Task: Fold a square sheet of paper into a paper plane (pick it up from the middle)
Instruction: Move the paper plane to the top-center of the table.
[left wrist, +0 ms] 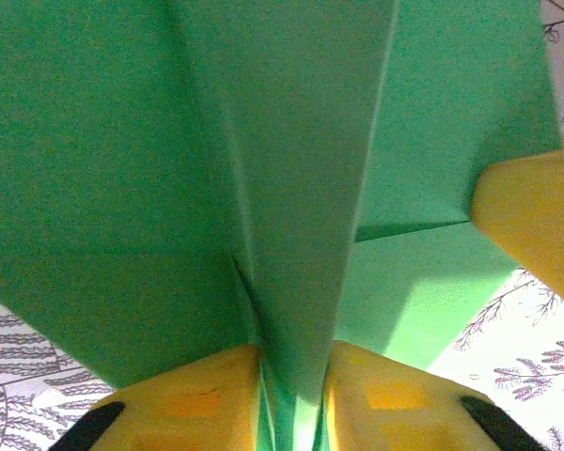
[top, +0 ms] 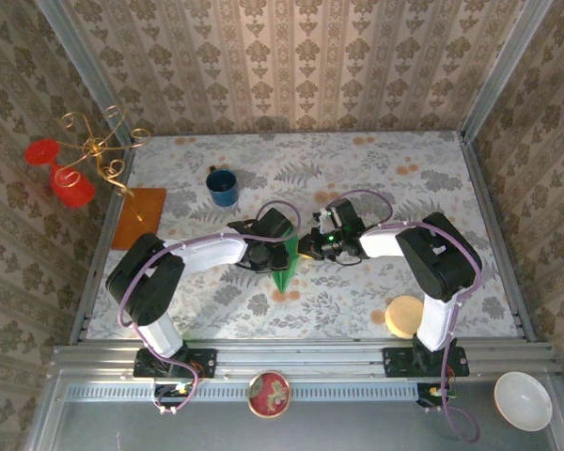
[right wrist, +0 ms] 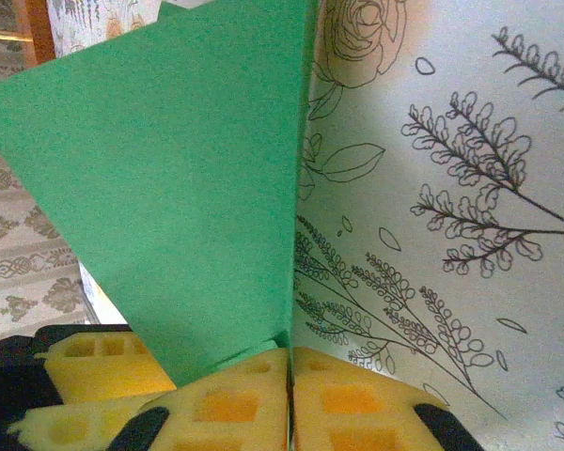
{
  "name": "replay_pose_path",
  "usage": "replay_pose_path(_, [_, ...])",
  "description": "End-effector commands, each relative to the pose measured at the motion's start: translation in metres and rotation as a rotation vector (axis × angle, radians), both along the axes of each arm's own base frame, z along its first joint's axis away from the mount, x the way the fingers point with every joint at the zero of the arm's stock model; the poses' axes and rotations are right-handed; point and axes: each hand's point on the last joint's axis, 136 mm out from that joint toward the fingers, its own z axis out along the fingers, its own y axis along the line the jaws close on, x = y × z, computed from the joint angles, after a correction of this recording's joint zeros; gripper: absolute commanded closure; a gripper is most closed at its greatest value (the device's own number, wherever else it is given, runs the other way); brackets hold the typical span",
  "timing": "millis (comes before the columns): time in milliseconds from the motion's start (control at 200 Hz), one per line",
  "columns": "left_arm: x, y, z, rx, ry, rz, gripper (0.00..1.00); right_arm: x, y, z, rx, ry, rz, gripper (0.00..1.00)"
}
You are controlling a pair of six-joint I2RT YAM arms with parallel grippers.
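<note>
Mid-table from above, spotting the paper plane [top: 284,268], green, nose toward the near edge, caught between left arm [top: 207,254] and right arm [top: 385,242]. Lifted or resting, hard to tell. Blue mug [top: 222,186] and orange sheet [top: 139,216] well apart.

Over to the left wrist: left fingers [left wrist: 197,409] clamped on the centre fold, wings fanning out either side.

Over to the right wrist: right fingers [right wrist: 230,404] pressed together, nipping the bottom edge of a green flap, patterned table [right wrist: 451,235] alongside.

Light stuff, probably: thin, floppy away from the creases, easy to crumple or tear. Best gripped along the layered spine, gently, never by a single wing tip.
</note>
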Motion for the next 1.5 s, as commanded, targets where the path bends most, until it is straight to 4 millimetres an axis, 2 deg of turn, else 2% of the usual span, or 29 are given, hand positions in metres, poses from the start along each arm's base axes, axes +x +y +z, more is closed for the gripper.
replay_pose_path(0, [0.000,-0.002,0.002,0.020,-0.004,-0.016,0.80,0.001,0.005,0.013,0.011,-0.017,0.015,0.85])
replay_pose_path(110, [0.001,-0.001,0.003,0.031,-0.007,-0.020,0.87,0.003,0.001,0.018,-0.006,-0.028,-0.002,0.77])
replay_pose_path(220, [0.006,0.001,0.009,0.047,-0.031,-0.033,0.93,0.007,-0.011,0.022,-0.055,-0.053,-0.036,0.66])
replay_pose_path(370, [0.022,0.002,0.021,0.059,-0.076,-0.052,0.94,0.015,-0.039,0.028,-0.139,-0.099,-0.119,0.63])
replay_pose_path(570, [0.066,0.000,0.033,0.090,-0.132,-0.069,0.93,0.021,-0.088,0.031,-0.279,-0.141,-0.274,0.59])
replay_pose_path(740, [0.103,-0.008,0.029,0.153,-0.141,-0.091,0.93,0.020,-0.109,0.033,-0.335,-0.172,-0.330,0.51])
replay_pose_path(995, [0.137,-0.019,0.017,0.243,-0.137,-0.101,0.92,0.015,-0.117,0.024,-0.345,-0.153,-0.339,0.49])
replay_pose_path(1100, [0.140,-0.022,0.011,0.249,-0.121,-0.097,0.89,0.014,-0.119,0.019,-0.342,-0.141,-0.337,0.49])
replay_pose_path(1255, [0.141,-0.024,0.005,0.258,-0.099,-0.091,0.80,0.013,-0.119,0.017,-0.333,-0.137,-0.336,0.49])
replay_pose_path(1496, [0.141,-0.023,-0.004,0.266,-0.078,-0.065,0.77,0.014,-0.118,0.015,-0.321,-0.134,-0.334,0.49])
